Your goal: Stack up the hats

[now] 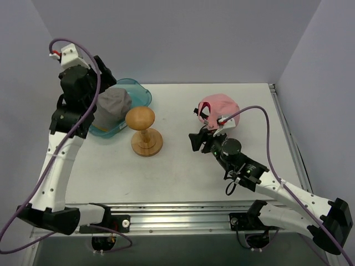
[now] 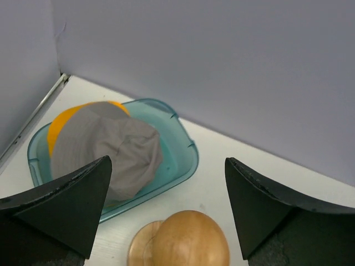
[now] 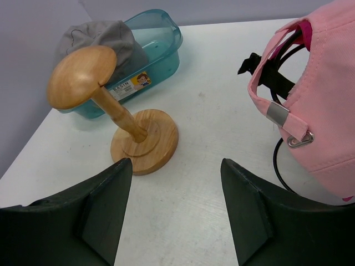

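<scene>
The left wrist view is showing a yellow-orange bucket hat (image 2: 64,124) peeking from under the grey cap (image 2: 111,149) in the teal tub (image 2: 183,149); the top view is not showing it. The left gripper (image 2: 167,166) is hovering released above them. The right gripper (image 3: 176,166) is gaping empty beside the light pink cap (image 3: 327,100).

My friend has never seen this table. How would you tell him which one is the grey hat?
Find the see-through teal tub at the back left of the white table. The grey hat lies inside it, with a yellow-orange hat peeking out at its edge. It is the only grey hat; the pink cap is on the right, past the wooden stand.
</scene>
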{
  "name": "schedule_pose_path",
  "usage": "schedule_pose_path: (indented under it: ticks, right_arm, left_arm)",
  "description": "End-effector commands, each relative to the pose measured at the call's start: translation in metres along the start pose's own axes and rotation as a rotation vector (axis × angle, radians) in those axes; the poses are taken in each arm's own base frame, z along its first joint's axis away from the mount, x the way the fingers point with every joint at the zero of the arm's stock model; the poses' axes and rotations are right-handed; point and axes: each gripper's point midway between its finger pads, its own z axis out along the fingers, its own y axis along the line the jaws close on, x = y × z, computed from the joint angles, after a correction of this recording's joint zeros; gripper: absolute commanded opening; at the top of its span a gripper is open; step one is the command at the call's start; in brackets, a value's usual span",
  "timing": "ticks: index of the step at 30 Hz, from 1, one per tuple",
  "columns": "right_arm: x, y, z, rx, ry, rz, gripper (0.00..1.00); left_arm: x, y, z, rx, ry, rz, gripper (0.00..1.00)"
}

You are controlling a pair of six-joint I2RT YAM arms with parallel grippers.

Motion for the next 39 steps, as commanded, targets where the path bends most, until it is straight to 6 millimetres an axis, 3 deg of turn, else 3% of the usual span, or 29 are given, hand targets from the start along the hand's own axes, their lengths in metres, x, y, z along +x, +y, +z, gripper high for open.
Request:
schedule_pose_path:
  ticks: [1, 3, 10, 13, 19, 23, 24, 27, 28, 29, 34, 36, 39]
  right_arm:
    - [-0.014, 0.005, 0.003, 0.001, -0.048, 0.005, 0.61]
    - [-0.014, 0.005, 0.002, -0.001, -0.049, -0.001, 0.61]
    - [-0.021, 0.004, -0.003, 0.006, -0.067, -0.009, 0.61]
    - [-0.022, 0.006, -0.004, 0.0, -0.063, -0.01, 0.61]
    - [-0.018, 0.01, -0.002, -0.008, -0.043, -0.02, 0.61]
    - [-0.015, 0.011, 0.0, -0.008, -0.031, -0.033, 0.61]
    - [-0.015, 0.011, 0.0, -0.006, -0.029, -0.036, 0.61]
    - [-0.015, 0.012, 0.0, -0.005, -0.027, -0.04, 0.61]
    - [-0.017, 0.012, 0.0, -0.006, -0.029, -0.039, 0.61]
    - [-0.017, 0.012, 0.0, -0.005, -0.031, -0.039, 0.61]
    - [-0.02, 0.011, -0.004, -0.005, -0.043, -0.035, 0.61]
    - [-0.021, 0.011, -0.004, -0.005, -0.045, -0.036, 0.61]
    - [-0.02, 0.013, -0.004, -0.011, -0.038, -0.037, 0.61]
  left_arm:
    - [0.074, 0.021, 0.032, 0.007, 0.315, 0.045, 0.92]
    - [0.082, 0.037, 0.046, -0.039, 0.346, 0.068, 0.92]
    - [0.155, 0.07, 0.099, -0.123, 0.531, 0.158, 0.91]
    - [0.179, 0.08, 0.113, -0.141, 0.6, 0.185, 0.86]
    - [0.205, 0.088, 0.133, -0.155, 0.661, 0.23, 0.8]
    - [0.212, 0.089, 0.14, -0.166, 0.671, 0.229, 0.77]
    - [0.214, 0.091, 0.141, -0.172, 0.675, 0.232, 0.69]
    - [0.218, 0.091, 0.144, -0.17, 0.682, 0.231, 0.58]
    - [0.22, 0.09, 0.144, -0.166, 0.689, 0.233, 0.46]
    - [0.22, 0.09, 0.143, -0.167, 0.694, 0.229, 0.42]
    - [0.213, 0.088, 0.14, -0.169, 0.685, 0.224, 0.25]
    - [0.199, 0.086, 0.137, -0.174, 0.651, 0.225, 0.25]
    - [0.189, 0.072, 0.133, -0.115, 0.619, 0.246, 0.39]
